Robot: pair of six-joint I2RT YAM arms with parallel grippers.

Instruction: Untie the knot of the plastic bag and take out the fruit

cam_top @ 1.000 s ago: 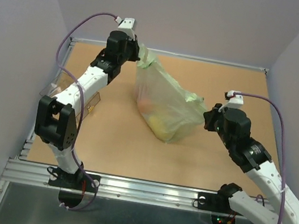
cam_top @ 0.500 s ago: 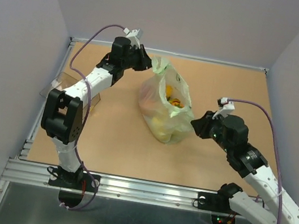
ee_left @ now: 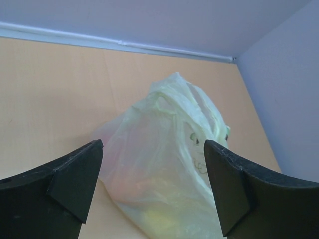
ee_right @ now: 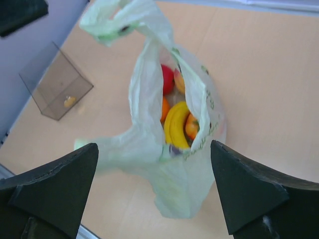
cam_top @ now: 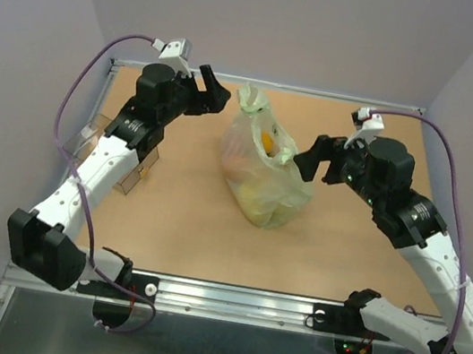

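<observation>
Left hand, right hand: both spread wide, empty, flanking plastic bag.

Your overhead view looks down from behind the arms; both wrist cameras face the plastic bag closely, from opposite sides.

Fruit mostly under plastic bag film

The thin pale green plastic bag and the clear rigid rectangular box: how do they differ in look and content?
The pale green plastic bag is soft and crinkled; the clear rigid box has flat walls and straight edges. The bag holds several fruits; the box holds only one small yellow-orange piece. Both rest on the tan table.
</observation>
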